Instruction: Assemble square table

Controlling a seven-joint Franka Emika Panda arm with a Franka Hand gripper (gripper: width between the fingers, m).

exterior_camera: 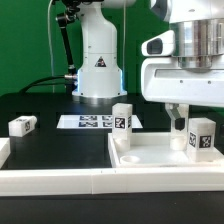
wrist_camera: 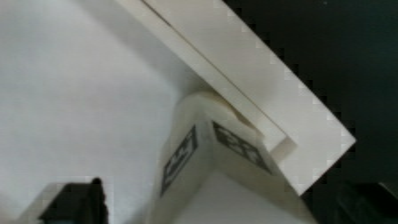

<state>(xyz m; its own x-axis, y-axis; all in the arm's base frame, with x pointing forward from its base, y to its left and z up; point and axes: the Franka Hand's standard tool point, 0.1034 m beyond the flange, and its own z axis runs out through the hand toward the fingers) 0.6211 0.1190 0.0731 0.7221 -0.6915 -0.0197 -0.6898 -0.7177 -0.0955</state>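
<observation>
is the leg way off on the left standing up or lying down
Lying down. In the exterior view that leg rests on its long side on the black table, wider than tall, while three other legs stand upright on the tabletop.

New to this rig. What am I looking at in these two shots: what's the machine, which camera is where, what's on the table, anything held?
One robot arm with a two-finger gripper is building a small white table.

The exterior view comes from a fixed camera facing the arm's base. The wrist view comes from a camera on the wrist, looking down past the fingers.

On the black surface, the tabletop lies underside up inside the L-shaped border wall. Four legs show in the exterior view: one leg by the tabletop's far corner, two legs on the exterior view's right, and a loose leg lying off to the exterior view's left. The marker board is only for tracking.

The gripper hangs low over the tabletop; it holds nothing. Close up, the wrist view shows a tagged leg.
</observation>
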